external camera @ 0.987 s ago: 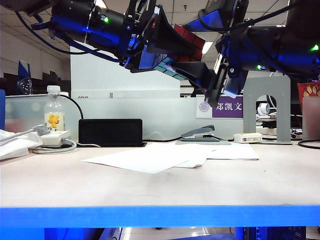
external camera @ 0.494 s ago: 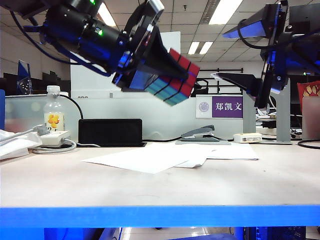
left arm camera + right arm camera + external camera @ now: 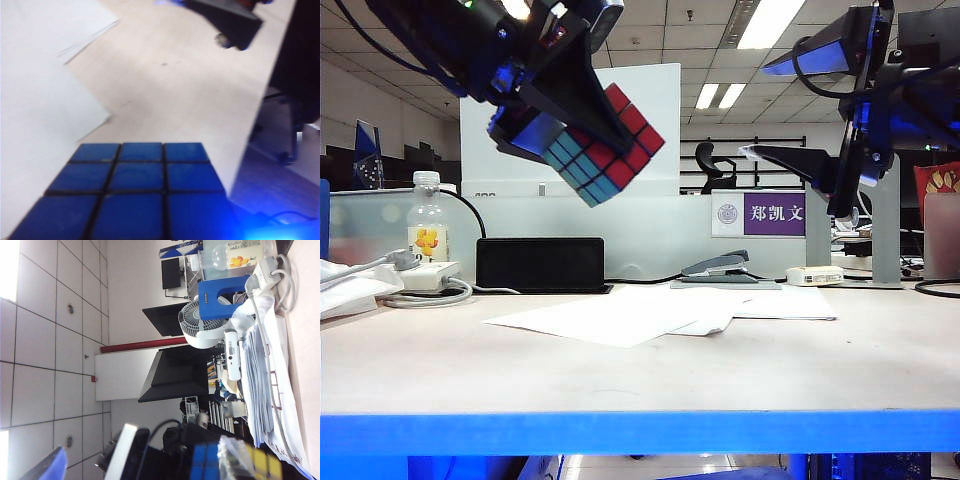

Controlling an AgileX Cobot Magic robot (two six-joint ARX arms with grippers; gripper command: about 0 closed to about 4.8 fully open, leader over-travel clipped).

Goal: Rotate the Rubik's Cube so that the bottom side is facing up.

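The Rubik's Cube [image 3: 605, 150] hangs high above the table at the upper left of the exterior view, tilted on a corner, with red and teal stickers showing. My left gripper [image 3: 592, 128] is shut on it, its black fingers [image 3: 582, 92] clamping opposite faces. In the left wrist view the Rubik's Cube's blue face [image 3: 135, 190] fills the near part and hides the jaws. My right gripper [image 3: 757, 110] stands open at the upper right, well apart from the cube and holding nothing. A corner of the cube [image 3: 220, 462] with blue and yellow stickers shows in the right wrist view.
White paper sheets [image 3: 620, 320] lie mid-table. Along the back stand a water bottle [image 3: 428, 220], a power strip [image 3: 430, 275], a black box [image 3: 540, 265], a stapler [image 3: 720, 265] and a grey metal bookend [image 3: 855, 215]. The table's blue front edge [image 3: 640, 432] runs across.
My right gripper moved to the right. My left gripper carried the cube left and slightly down, turning it so its faces tilt differently.
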